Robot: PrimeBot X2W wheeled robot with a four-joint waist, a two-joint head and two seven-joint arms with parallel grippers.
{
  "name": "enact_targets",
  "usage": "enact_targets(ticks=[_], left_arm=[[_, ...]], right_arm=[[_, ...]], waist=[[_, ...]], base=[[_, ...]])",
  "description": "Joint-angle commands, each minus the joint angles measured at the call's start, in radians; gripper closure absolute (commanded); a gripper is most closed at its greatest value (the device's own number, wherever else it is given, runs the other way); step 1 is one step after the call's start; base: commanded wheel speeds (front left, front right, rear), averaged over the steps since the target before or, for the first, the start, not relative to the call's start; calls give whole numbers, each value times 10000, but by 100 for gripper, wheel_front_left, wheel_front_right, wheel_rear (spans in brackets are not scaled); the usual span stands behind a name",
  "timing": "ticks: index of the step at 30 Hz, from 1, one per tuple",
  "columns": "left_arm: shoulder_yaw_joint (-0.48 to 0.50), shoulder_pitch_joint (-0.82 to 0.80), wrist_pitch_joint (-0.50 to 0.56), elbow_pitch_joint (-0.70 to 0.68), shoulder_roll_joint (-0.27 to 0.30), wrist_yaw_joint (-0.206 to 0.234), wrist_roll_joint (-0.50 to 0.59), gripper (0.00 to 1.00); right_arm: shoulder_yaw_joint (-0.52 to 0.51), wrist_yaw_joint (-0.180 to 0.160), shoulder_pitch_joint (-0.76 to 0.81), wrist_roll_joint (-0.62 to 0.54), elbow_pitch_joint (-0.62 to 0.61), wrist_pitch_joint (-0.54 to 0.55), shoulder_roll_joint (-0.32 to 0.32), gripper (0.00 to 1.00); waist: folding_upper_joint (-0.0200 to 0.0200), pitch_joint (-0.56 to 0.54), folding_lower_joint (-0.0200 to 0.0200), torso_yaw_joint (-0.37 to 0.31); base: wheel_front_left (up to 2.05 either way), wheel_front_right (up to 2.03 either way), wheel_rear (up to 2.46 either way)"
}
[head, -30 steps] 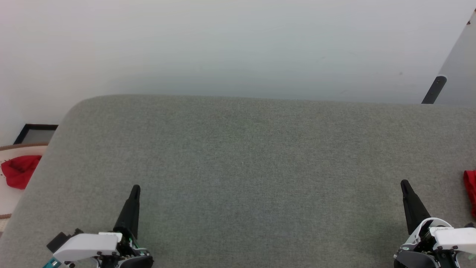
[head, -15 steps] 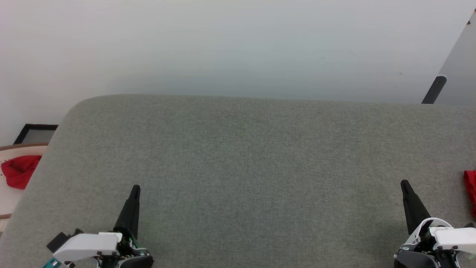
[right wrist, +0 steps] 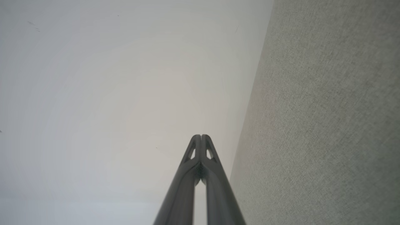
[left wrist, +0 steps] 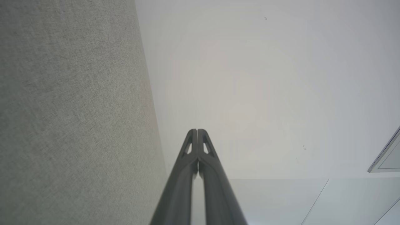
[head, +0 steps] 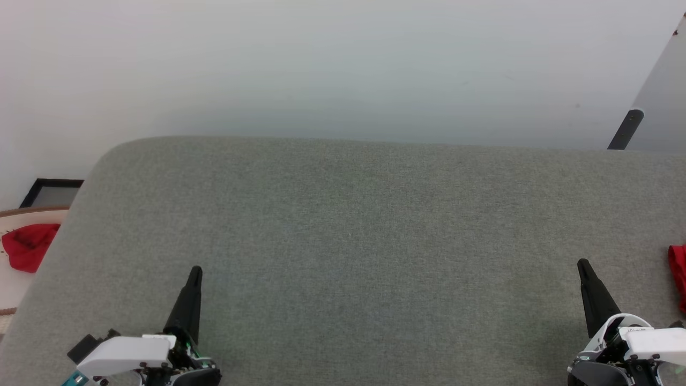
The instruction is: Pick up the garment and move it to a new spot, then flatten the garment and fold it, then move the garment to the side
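The left hand (head: 195,271) and the right hand (head: 582,264) are both hovering closed and empty over the near edge of the surface (head: 364,241). The garment (head: 678,276) is lying at the surface's right edge, only a red sliver showing.

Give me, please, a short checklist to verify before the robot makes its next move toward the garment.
1. Left gripper holds nothing: ok, shut and bare.
2. Right gripper holds nothing: ok, shut and bare.
3. Jaws open for a grasp: not ok, both are closed.
4. Target identified: cannot tell. The red cloth at the right edge is cut off by the frame; the red cloth at the far left lies off the grey surface.
5. Room on the grey surface between the grippers: ok.
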Motion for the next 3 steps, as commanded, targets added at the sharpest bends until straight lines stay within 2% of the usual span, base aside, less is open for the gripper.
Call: enact_targets(ticks=[1,3], left_arm=[[34,-101,17,14,-13,-53,46,100],[36,-101,18,14,-13,-53,46,100]], right_arm=[[-5,4,-32,31,1,19,34,100],[-5,4,-32,30,1,18,34,100]], waist=[[-1,0,0,0],[-1,0,0,0]], base=[[0,0,0],[0,0,0]])
